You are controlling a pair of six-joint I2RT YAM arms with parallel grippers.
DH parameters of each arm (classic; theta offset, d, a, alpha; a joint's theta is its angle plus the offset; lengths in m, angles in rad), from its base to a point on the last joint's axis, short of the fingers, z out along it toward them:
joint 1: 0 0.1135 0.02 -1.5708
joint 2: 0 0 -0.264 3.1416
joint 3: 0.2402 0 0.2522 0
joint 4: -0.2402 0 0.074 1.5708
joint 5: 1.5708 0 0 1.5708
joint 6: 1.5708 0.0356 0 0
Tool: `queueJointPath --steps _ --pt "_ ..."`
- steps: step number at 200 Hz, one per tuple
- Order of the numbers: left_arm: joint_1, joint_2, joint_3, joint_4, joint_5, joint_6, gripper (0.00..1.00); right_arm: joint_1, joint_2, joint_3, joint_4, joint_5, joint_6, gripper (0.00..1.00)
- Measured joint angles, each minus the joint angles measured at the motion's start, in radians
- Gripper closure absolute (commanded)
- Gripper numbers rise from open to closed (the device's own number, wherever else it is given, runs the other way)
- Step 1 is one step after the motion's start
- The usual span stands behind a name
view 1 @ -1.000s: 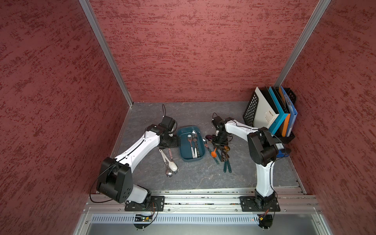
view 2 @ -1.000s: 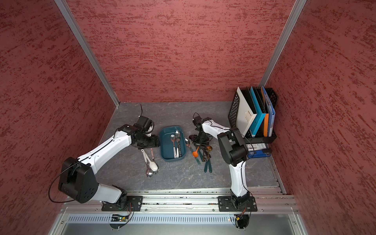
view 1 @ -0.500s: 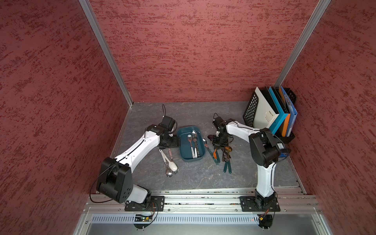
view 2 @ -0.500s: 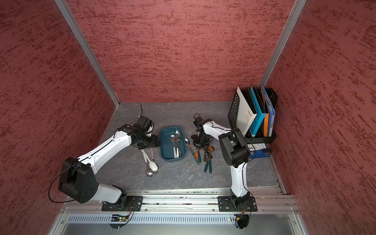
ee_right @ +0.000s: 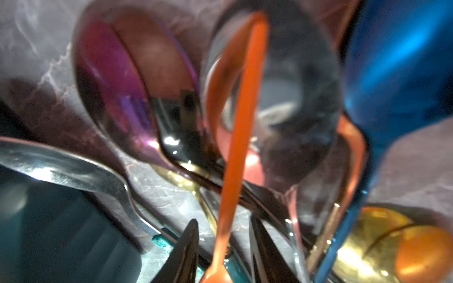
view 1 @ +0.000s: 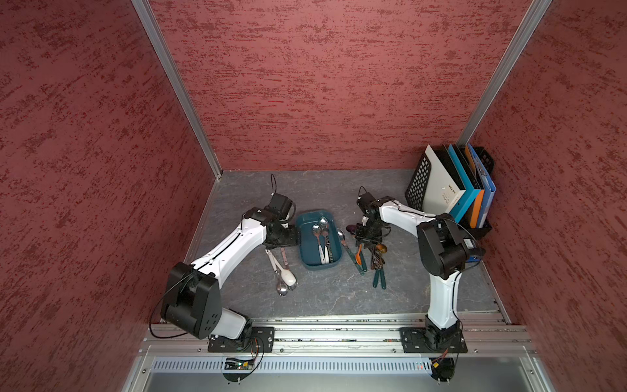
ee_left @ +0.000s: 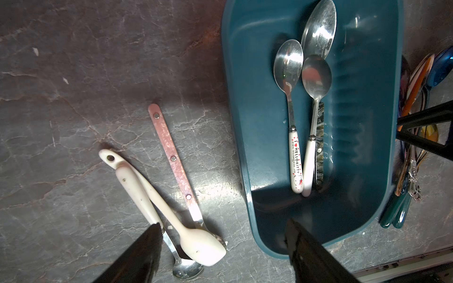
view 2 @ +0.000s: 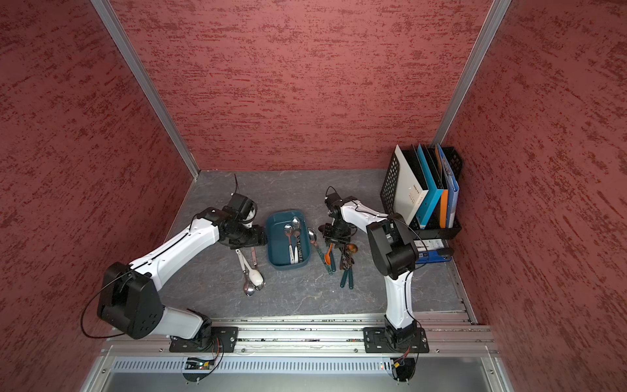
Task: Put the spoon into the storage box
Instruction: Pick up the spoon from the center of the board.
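Robot-manipulation test cell in a laboratory. Three red textured wall panels (view 1: 322,85), joined by aluminium corner posts (view 1: 176,88), enclose a grey stone-patterned surface (view 1: 322,302). The left arm (view 1: 234,242) and right arm (view 1: 441,295), both white and black, are bolted to an aluminium rail (view 1: 339,331) along the open front edge, with a slotted cable duct (view 1: 339,366) below it. Everyday props are laid out as test material: spoons (view 1: 290,278), a teal storage box (view 1: 307,251), and a black mesh file rack (view 1: 418,183) holding binders (view 1: 466,193).
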Motion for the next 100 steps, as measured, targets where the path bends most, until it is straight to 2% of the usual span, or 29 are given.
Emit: queueJointPath --steps 45,100 --pt "0.0 0.0 0.0 0.0 0.0 0.0 0.18 -0.018 0.0 0.01 -0.003 0.0 -0.004 0.7" --pt "0.0 0.0 0.0 0.0 0.0 0.0 0.18 -0.018 0.0 0.023 -0.002 -0.001 -0.006 0.83"
